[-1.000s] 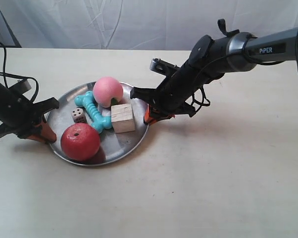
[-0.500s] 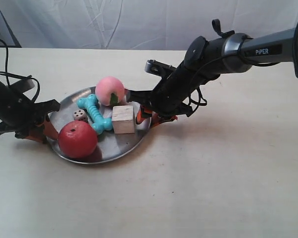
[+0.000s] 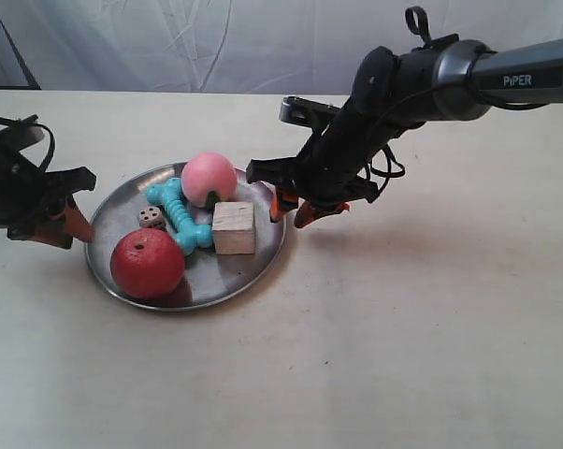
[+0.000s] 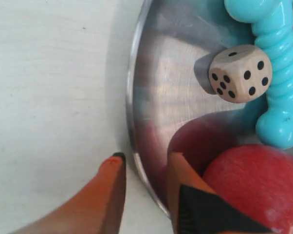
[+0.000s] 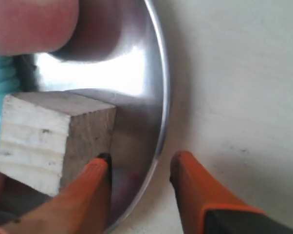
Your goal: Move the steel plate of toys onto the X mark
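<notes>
The steel plate (image 3: pixel 227 272) lies flat on the table with the red apple (image 3: pixel 148 263), pink peach (image 3: pixel 208 178), turquoise bone (image 3: pixel 177 213), wooden cube (image 3: pixel 233 227) and die (image 3: pixel 151 218) in it. My left gripper (image 4: pixel 146 156) is open and straddles the plate (image 4: pixel 156 97) rim near the apple (image 4: pixel 253 180) and die (image 4: pixel 240 73), with a gap either side. My right gripper (image 5: pixel 142 157) is open astride the opposite rim of the plate (image 5: pixel 132 73), beside the cube (image 5: pixel 44 136). In the exterior view the left gripper (image 3: pixel 68 223) and right gripper (image 3: pixel 291 208) flank the plate. No X mark shows.
A white cloth backdrop (image 3: pixel 263 42) hangs behind the pale tabletop (image 3: pixel 403 355). Black cables (image 3: pixel 1 131) trail by the arm at the exterior view's left. The right arm's dark links (image 3: pixel 422 79) reach in over the table from the far right.
The plate barely moved sideways and now rests on the table. Both grippers have let go of its rim, opened, and risen a little; the left one drew back from the plate.
</notes>
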Controlling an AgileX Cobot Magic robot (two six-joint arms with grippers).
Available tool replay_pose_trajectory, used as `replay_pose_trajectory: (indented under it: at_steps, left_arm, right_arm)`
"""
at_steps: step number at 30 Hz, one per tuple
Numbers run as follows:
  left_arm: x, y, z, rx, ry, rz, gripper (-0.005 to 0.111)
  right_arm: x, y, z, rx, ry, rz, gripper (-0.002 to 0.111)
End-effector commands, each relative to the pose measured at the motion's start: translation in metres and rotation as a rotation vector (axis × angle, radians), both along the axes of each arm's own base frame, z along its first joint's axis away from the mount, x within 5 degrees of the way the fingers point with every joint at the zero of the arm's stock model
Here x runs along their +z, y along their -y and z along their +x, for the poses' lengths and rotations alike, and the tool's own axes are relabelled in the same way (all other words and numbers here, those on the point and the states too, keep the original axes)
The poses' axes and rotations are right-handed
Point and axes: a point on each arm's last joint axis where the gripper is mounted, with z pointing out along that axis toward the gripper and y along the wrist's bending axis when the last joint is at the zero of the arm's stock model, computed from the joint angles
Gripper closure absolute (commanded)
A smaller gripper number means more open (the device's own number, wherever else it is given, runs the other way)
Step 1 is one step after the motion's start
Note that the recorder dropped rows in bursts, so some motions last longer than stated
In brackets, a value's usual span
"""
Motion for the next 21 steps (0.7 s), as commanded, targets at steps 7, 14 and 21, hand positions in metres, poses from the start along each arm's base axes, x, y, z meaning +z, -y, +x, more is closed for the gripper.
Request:
replay_pose_trajectory:
  at_steps: [7,14,21]
  left_arm:
    - [0.033,0.001,-0.004,0.025,0.098,-0.017,0.079]
    - [0.082,0.0,-0.021,0.052,0.282,0.009,0.106]
    - [0.144,-0.001,-0.08,0.086,0.604,0.088,0.107]
  right_arm:
    - [0.031,0.008,-0.008,0.058,0.031,-0.074,0.087]
    - [0.086,0.015,-0.023,0.118,0.131,-0.117,0.108]
    - [0.162,0.026,-0.075,0.108,0.452,-0.174,0.108]
